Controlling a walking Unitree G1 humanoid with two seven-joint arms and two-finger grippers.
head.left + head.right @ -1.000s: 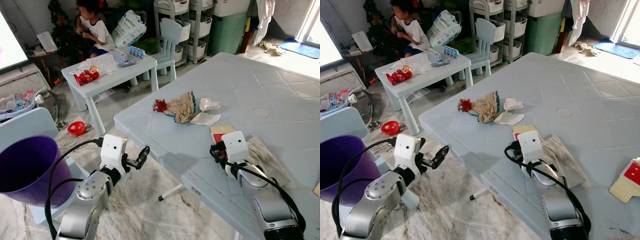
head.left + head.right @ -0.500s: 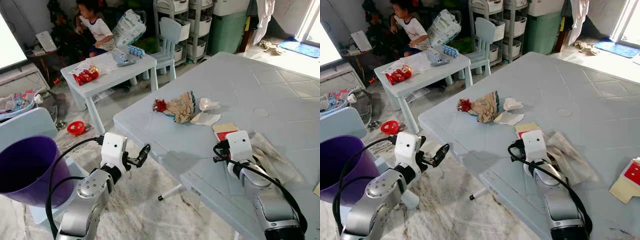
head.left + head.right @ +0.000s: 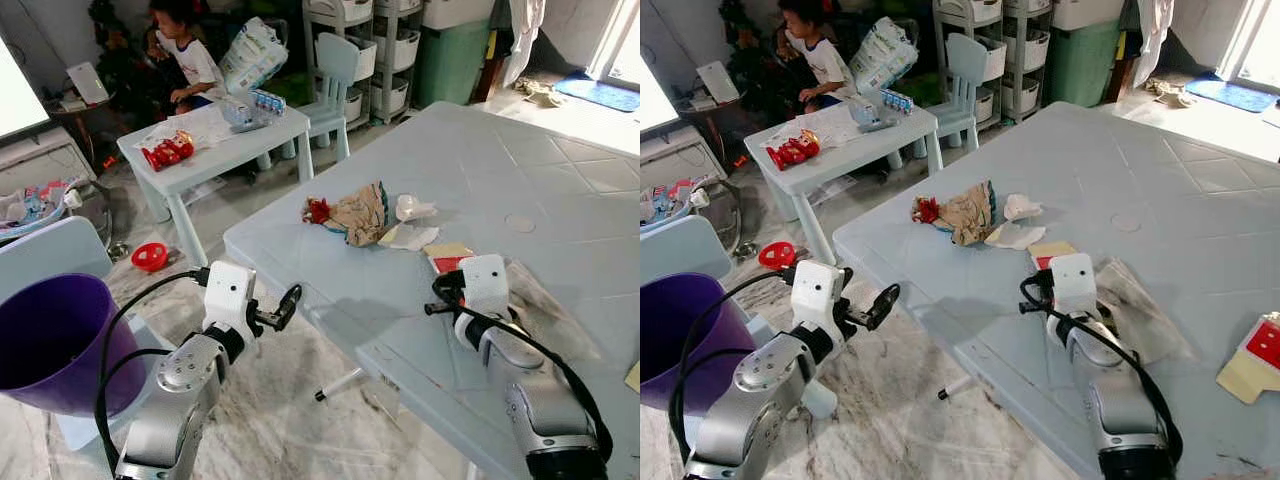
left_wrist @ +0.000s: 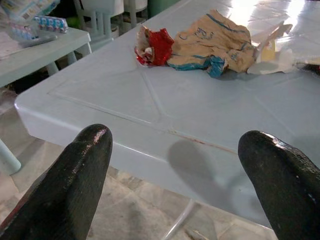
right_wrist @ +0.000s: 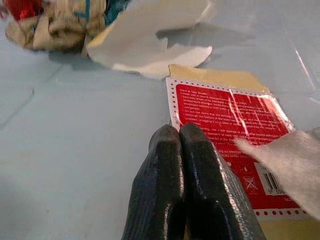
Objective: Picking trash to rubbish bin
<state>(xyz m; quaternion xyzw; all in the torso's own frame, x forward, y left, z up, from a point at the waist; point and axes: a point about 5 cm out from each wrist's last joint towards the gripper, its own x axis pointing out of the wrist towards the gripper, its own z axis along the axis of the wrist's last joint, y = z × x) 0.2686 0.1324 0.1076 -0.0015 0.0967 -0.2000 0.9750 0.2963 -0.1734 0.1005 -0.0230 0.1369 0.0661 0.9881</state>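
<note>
Doesn't look like any trash has been binned yet. The crumpled wrapper (image 3: 355, 213), torn paper (image 3: 410, 237) and red card (image 5: 235, 130) all sit near the worktop (image 3: 560, 170) front edge, and what can be seen of the purple bin (image 3: 50, 340), up on a light blue chair off the left corner, looks empty. Right pincer (image 5: 186, 150) is pressed fully together, holding nothing, tips just at the card's edge. Left pincer (image 4: 175, 165) is spread wide, hanging off the worktop's near edge, pointed at the wrapper. So every pickup is left to do.

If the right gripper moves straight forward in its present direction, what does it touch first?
Most likely the red and yellow card: the right gripper, fingers shut, points at its near edge on the table.
</note>
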